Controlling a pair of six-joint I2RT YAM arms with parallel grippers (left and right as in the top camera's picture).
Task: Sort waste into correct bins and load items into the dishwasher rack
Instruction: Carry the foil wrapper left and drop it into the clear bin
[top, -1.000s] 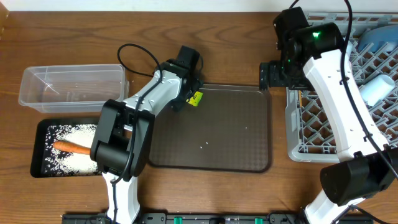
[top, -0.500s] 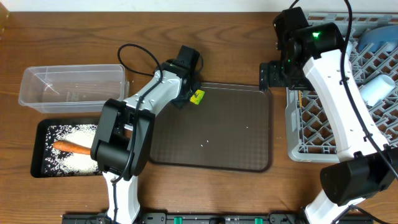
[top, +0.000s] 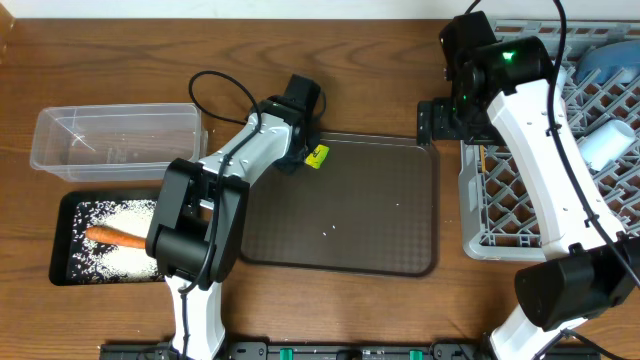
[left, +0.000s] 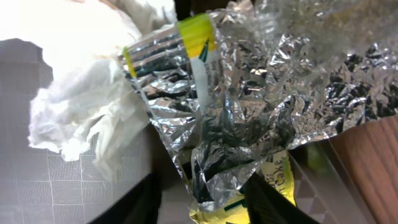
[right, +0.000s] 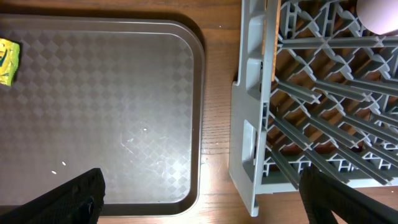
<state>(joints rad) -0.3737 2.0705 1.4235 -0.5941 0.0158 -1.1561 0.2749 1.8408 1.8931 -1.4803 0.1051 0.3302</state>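
Surface: a brown wooden table (top: 120, 60), its grain running left to right.
Landmark: a dark brown serving tray (top: 370, 230) lies flat at the middle of the table.
Right of the serving tray: a grey rack (top: 478, 215) stands just beside it, with a narrow strip of bare wood between the two edges.
Left of the serving tray, near side: a black tray (top: 58, 240) lies flat; the gap between them is hidden.
Left of the serving tray, far side: a clear plastic tub (top: 120, 150) sits upright, just behind the black tray, well apart from the serving tray.
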